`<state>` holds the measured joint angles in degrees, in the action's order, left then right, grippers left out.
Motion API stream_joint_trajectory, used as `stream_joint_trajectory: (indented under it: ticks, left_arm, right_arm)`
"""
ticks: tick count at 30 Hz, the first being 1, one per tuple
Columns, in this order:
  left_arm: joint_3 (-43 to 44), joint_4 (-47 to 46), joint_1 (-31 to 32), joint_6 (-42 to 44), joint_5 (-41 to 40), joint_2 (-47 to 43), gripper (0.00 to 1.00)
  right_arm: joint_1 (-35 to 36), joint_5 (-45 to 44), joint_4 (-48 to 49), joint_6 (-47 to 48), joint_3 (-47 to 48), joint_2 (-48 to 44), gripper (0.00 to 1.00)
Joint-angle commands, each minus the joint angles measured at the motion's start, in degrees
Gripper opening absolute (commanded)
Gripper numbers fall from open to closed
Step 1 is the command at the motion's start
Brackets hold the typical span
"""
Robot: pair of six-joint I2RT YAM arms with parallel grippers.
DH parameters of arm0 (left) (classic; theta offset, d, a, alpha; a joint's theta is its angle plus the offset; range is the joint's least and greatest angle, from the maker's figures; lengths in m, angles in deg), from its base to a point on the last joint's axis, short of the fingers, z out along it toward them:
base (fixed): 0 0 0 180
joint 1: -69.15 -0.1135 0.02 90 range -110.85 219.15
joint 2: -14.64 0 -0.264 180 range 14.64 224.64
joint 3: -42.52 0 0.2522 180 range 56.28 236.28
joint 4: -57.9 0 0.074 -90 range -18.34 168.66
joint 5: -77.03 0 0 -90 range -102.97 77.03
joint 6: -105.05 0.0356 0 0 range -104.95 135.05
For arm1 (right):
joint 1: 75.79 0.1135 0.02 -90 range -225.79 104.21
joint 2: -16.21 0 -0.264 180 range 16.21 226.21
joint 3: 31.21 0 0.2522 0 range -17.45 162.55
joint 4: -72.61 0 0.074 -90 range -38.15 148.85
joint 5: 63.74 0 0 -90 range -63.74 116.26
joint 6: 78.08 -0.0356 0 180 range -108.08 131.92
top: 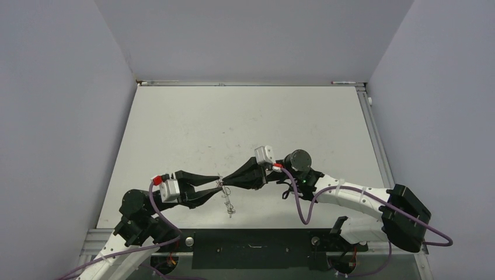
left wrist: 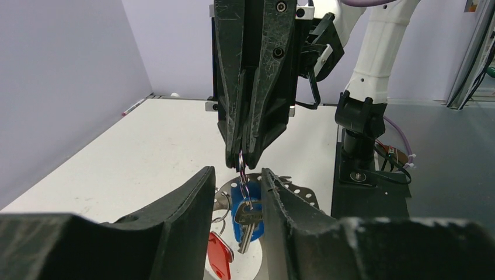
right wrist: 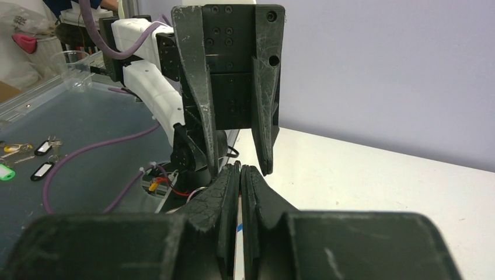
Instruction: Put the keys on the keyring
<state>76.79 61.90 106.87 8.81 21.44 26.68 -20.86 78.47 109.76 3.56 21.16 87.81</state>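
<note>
1. A matt white worktop, faintly scuffed, lies between plain grey walls. Two arms reach in from its near edge and meet tip to tip, at about 7 o'clock from the worktop's centre.
2. The left gripper comes in from 9 o'clock. It is black moulded plastic with two long, wedge-shaped fingers. Its jaws are released. The left wrist view shows a clear gap between the tapered fingers, whose inner faces are finely ridged.
3. The right gripper comes in from 3 o'clock and has the same scratched black plastic. Its jaws are clenched, the pointed tips pressed together on a thin wire loop of the keyring.
4. The keyring is a flat, silvery metal hoop with small holes along its rim. It sits at 6 o'clock below the right gripper's tips, in the gap between the left gripper's open fingers. I cannot tell whether those fingers touch it.
5. The blue key hangs from the gripped loop. It has a blocky blue plastic head and a dull silver blade pointing to 6 o'clock.
6. The red key has a glossy red head with rounded corners. It hangs lower, at 7 o'clock from the blue key, on a small wire ring.
7. From above, the cluster shows only as a thin glinting strand. It trails toward 5 o'clock from the meeting tips.
</note>
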Motion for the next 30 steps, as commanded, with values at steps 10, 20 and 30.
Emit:
stream_joint_trajectory:
  ticks: [10, 20, 30]
  left_arm:
    - [0.3, -1.5, -0.4, 0.2, -0.4, 0.2, 0.25]
    - [0.3, -1.5, -0.4, 0.2, -0.4, 0.2, 0.11]
    - [2.3, 2.5, -0.4, 1.2, -3.1, 0.2, 0.00]
  right_arm:
    - [1.7, 0.9, 8.7, -1.5, 3.1, 1.0, 0.05]
    - [2.2, 0.7, 8.7, -1.2, 3.1, 1.2, 0.05]
    - [2.8, 2.1, 8.0, -0.9, 3.5, 2.2, 0.05]
